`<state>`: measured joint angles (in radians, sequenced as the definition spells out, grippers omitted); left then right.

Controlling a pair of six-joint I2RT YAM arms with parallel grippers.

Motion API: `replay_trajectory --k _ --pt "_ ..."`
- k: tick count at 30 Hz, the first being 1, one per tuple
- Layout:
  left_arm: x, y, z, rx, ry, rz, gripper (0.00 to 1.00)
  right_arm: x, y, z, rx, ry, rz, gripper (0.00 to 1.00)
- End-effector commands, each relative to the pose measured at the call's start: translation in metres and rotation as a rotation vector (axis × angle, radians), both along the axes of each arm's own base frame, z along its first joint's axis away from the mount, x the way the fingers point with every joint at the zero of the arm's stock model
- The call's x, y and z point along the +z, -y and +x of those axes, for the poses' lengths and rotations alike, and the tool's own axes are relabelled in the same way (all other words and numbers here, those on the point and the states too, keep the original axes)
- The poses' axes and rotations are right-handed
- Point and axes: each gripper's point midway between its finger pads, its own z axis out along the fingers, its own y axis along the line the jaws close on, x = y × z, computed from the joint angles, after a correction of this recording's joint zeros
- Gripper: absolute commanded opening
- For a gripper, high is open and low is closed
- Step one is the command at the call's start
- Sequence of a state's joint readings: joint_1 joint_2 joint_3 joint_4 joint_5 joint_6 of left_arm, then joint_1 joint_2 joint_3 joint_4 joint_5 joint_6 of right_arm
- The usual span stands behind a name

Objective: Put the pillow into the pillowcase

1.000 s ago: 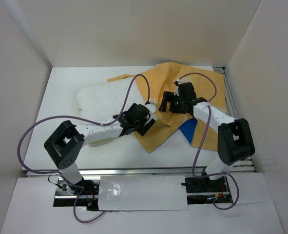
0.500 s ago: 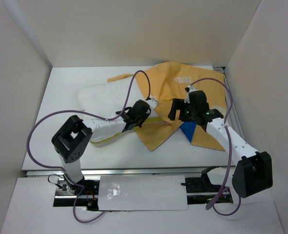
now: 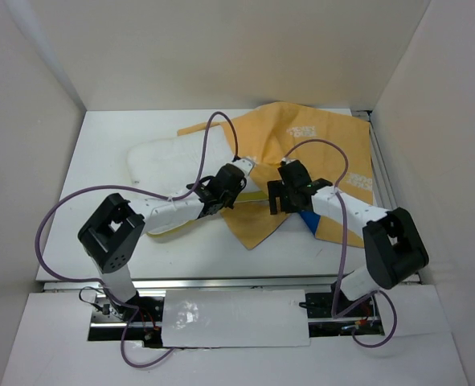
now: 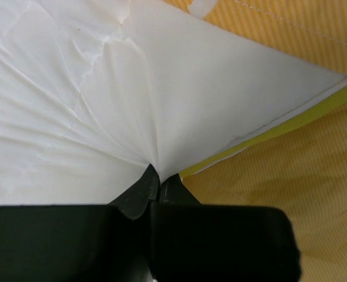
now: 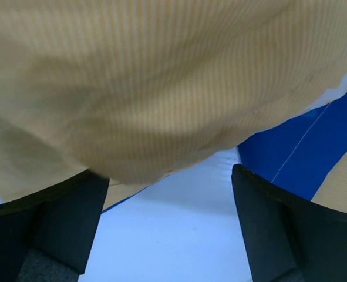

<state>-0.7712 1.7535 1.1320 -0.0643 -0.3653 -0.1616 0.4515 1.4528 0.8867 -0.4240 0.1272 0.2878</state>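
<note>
The white pillow (image 3: 163, 161) lies at the table's left middle, and its yellow edge (image 4: 279, 126) runs over the mustard-orange pillowcase (image 3: 301, 141). My left gripper (image 3: 239, 178) is at the pillow's right corner. In the left wrist view the left gripper (image 4: 158, 174) is shut, pinching a fold of the pillow (image 4: 103, 100), with the pillowcase (image 4: 279, 200) beside it. My right gripper (image 3: 274, 201) is at the pillowcase's lower edge. The right wrist view shows the right gripper (image 5: 170, 220) open, with the pillowcase (image 5: 150, 88) drooping over its fingers (image 5: 273, 226) and a blue part (image 5: 314, 147) at right.
White walls (image 3: 28, 121) box the table (image 3: 100, 137) on three sides. The purple cables (image 3: 60, 213) loop over both arms. A metal rail (image 3: 382, 177) runs along the right side by the pillowcase.
My left gripper has shut on the pillow's corner. My right arm has moved down, from over the pillowcase's middle to its lower edge near the left gripper.
</note>
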Motion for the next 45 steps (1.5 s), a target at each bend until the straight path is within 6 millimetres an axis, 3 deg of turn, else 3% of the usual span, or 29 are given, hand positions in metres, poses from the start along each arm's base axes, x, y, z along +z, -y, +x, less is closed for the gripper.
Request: replay_trajectory --k 1,2,3,5,9,13,18,21,23,28,30,33,35,37,38,39,40,42,44,45 --pt "0.022 0.002 0.003 0.052 0.024 -0.045 0.00 0.018 0.002 0.036 -0.048 0.140 -0.056 0.89" --pt "0.022 0.002 0.003 0.052 0.024 -0.045 0.00 0.018 0.002 0.041 -0.057 0.151 -0.063 0.84" --pt "0.021 0.004 0.002 0.041 0.017 -0.052 0.00 0.016 0.004 0.043 -0.066 0.156 -0.074 0.69" --pt "0.029 0.004 0.000 0.027 0.031 -0.068 0.00 0.025 0.003 0.053 -0.093 0.201 -0.064 0.51" --pt "0.027 0.001 -0.002 0.041 0.016 -0.054 0.00 0.040 -0.009 0.061 -0.091 0.253 -0.037 0.00" --pt "0.036 0.001 -0.001 0.096 -0.022 -0.059 0.00 0.062 -0.044 0.028 0.068 0.216 0.028 0.00" --pt "0.076 0.021 -0.003 0.091 -0.063 -0.174 0.00 0.086 -0.127 -0.037 0.474 0.161 0.241 0.00" --pt "0.104 0.035 -0.009 0.080 -0.076 -0.257 0.00 0.103 -0.161 -0.065 0.646 0.159 0.305 0.00" --pt "0.104 0.036 -0.010 0.095 -0.083 -0.275 0.00 0.117 -0.180 -0.078 0.750 0.175 0.377 0.00" --pt "0.101 0.033 -0.012 0.134 -0.106 -0.285 0.00 0.162 -0.206 -0.102 0.962 0.265 0.566 0.00" --pt "0.092 0.030 -0.018 0.137 -0.130 -0.282 0.00 0.166 -0.208 -0.110 1.018 0.276 0.595 0.00" --pt "0.085 0.026 -0.031 0.140 -0.169 -0.301 0.00 0.162 -0.193 -0.097 0.944 0.299 0.583 0.00" --pt "0.086 0.019 -0.042 0.147 -0.186 -0.317 0.00 0.149 -0.178 -0.086 0.863 0.275 0.541 0.24" --pt "0.075 0.008 -0.054 0.165 -0.210 -0.308 0.30 0.136 -0.164 -0.082 0.800 0.245 0.482 0.42" --pt "0.072 0.003 -0.060 0.177 -0.222 -0.307 0.41 0.134 -0.155 -0.078 0.767 0.242 0.462 0.61" --pt "0.082 -0.003 -0.064 0.178 -0.199 -0.324 0.49 0.137 -0.144 -0.078 0.738 0.241 0.444 0.66" --pt "0.072 -0.014 -0.073 0.201 -0.222 -0.299 0.57 0.138 -0.134 -0.073 0.697 0.256 0.415 0.69" --pt "0.081 -0.025 -0.082 0.212 -0.211 -0.312 0.63 0.147 -0.118 -0.076 0.655 0.288 0.388 0.82" --pt "0.076 -0.036 -0.093 0.239 -0.225 -0.309 0.73 0.158 -0.104 -0.071 0.592 0.345 0.363 0.89" --pt "0.084 -0.041 -0.096 0.247 -0.209 -0.327 0.77 0.161 -0.101 -0.069 0.579 0.363 0.356 0.92"
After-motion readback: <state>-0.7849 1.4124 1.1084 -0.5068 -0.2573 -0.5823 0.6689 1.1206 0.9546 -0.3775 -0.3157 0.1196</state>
